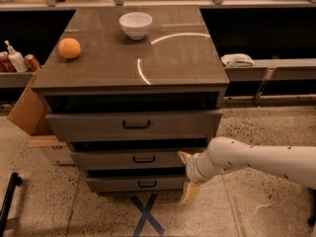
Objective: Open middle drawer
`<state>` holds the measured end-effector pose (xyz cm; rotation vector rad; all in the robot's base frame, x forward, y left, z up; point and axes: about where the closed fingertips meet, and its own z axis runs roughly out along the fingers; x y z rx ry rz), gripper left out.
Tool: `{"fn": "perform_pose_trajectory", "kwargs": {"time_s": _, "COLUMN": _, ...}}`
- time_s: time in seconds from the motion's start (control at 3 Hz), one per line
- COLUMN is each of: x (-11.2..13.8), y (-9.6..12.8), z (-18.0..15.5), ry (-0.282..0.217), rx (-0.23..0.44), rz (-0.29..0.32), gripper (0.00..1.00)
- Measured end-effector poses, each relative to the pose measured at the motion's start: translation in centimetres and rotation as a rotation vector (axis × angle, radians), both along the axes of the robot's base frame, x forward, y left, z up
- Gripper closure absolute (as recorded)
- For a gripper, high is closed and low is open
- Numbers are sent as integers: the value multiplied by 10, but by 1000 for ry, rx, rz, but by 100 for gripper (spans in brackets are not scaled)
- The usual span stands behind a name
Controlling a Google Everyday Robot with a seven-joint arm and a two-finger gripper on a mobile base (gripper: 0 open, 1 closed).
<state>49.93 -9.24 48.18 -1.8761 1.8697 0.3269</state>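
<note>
The grey-brown cabinet has three stacked drawers. The middle drawer (113, 160) has a small black bar handle (143, 158) at its centre; its front sits slightly back from the top drawer (89, 125) and forward of the bottom drawer (116, 184). My gripper (186, 175) is at the right end of the middle and bottom drawer fronts, pointing left. Its cream fingers (189, 193) are spread apart, one at the middle drawer's height and one near the floor, holding nothing. It is well to the right of the handle.
An orange (69, 48) and a white bowl (135, 24) sit on the cabinet top (168, 68). A cardboard box (28, 111) leans at the cabinet's left. Bottles and cans (16, 59) stand on a left shelf. A blue X (147, 217) marks the floor.
</note>
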Motion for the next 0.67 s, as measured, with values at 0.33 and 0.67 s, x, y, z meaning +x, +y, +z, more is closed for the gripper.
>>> {"fn": "perform_pose_trajectory", "kwargs": {"time_s": 0.33, "x": 26, "y": 2, "z": -20, "ry": -22, "rx": 3, "rz": -9, "gripper": 0}}
{"fn": "perform_pose_trajectory", "kwargs": {"time_s": 0.67, "x": 55, "y": 5, "z": -42, "ry": -38, "rx": 12, "rz": -19, "gripper": 0}}
